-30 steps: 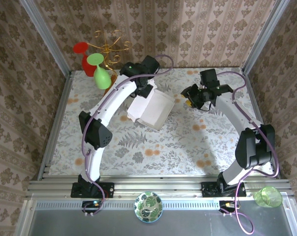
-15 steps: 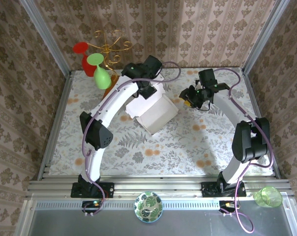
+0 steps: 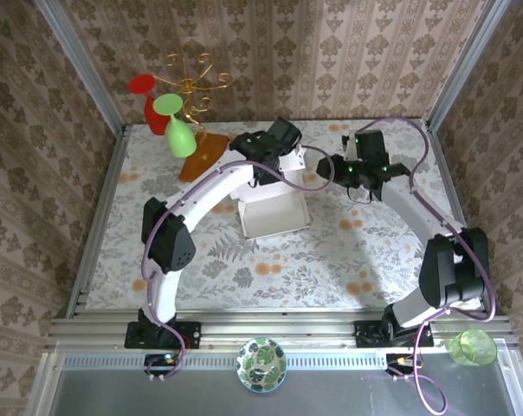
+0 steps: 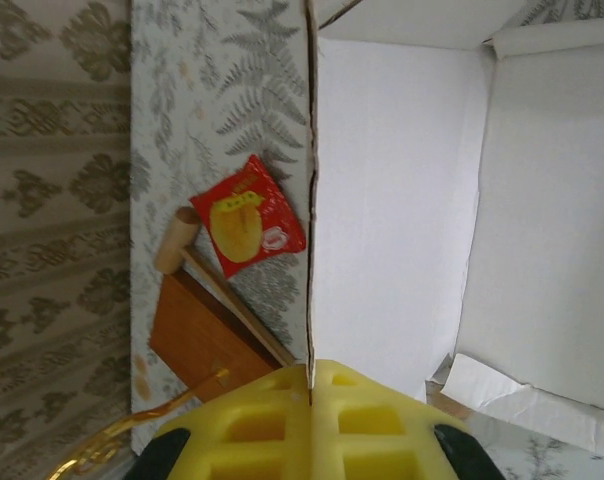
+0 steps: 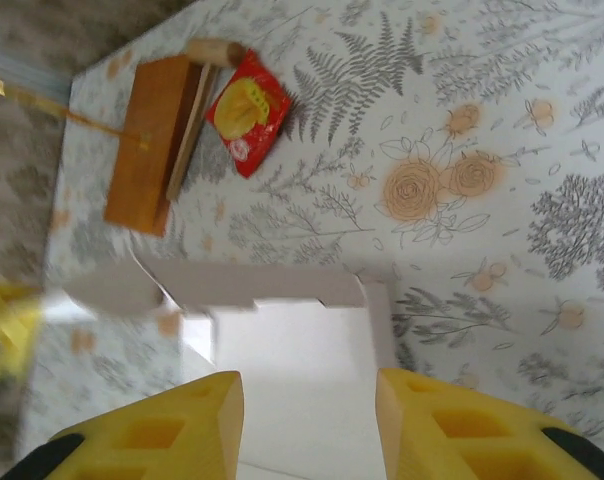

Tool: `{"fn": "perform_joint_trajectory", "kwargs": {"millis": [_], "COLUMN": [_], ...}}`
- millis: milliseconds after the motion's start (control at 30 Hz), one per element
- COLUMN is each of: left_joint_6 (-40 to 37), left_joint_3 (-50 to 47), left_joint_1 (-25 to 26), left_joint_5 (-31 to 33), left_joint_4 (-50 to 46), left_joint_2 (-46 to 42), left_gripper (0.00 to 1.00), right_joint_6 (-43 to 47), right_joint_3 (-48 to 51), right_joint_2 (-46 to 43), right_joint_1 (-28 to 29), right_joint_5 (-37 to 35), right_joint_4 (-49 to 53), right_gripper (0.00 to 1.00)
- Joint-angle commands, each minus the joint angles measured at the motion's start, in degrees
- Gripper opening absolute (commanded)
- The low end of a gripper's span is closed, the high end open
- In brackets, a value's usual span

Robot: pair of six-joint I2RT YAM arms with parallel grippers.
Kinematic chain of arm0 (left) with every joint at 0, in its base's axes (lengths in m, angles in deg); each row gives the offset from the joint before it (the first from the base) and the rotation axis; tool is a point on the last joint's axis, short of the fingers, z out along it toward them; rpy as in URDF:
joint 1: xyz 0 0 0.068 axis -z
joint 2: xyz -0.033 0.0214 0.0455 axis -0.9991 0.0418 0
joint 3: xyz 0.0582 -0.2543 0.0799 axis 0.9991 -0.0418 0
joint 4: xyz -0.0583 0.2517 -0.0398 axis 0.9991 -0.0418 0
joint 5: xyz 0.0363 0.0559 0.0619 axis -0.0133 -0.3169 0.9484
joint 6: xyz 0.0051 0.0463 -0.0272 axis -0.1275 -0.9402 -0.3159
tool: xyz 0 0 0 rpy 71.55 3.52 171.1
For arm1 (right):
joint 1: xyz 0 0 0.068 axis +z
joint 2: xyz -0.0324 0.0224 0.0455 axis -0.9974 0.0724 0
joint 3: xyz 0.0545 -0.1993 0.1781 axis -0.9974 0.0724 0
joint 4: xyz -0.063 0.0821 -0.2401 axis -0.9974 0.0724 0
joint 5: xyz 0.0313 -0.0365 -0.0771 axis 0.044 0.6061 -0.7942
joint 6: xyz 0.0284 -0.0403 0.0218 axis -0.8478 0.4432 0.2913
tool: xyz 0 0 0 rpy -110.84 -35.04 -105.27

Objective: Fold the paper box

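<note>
My left end effector point(image 4: 310, 378) clamped on paper box point(image 4: 392, 200) wall; my right end effector point(image 5: 310, 395) fingers apart, near box.

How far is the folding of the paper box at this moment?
Done: the paper box already stands as a tray with raised walls. In hand: the left gripper is shut on one wall; the right gripper hangs open, close to the box. Left: the top is not yet closed.

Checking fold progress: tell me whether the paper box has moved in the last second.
Yes. The paper box has turned, its sides now roughly square with the table's near rail, and has slid slightly rightward, away from the green glass.
</note>
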Motion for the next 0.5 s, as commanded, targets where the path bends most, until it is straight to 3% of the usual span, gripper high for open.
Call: {"fn": "perform_joint_trajectory", "kwargs": {"millis": [0, 100, 467], "left_joint_6": [-3.9, -4.7, -5.0], "left_joint_3": [-0.2, -1.4, -3.2], "left_joint_1": [-0.4, -0.6, -1.2], "left_joint_5": [-2.5, -4.1, -6.5], "left_joint_4": [1.2, 1.7, 2.3], "left_joint_2": [-2.7, -3.3, -4.0], "left_gripper": [0.00, 0.00, 0.00], "right_joint_6": [17.6, 24.5, 35.2], "right_joint_3": [8.9, 13.7, 5.4], "right_joint_2": [-3.2, -3.4, 5.1], "right_joint_1": [0.3, 1.0, 6.0], "right_joint_5": [2.9, 5.3, -1.2], "right_joint_4": [-16.1, -25.5, -21.4], "right_gripper": [0.44, 0.48, 0.49]}}
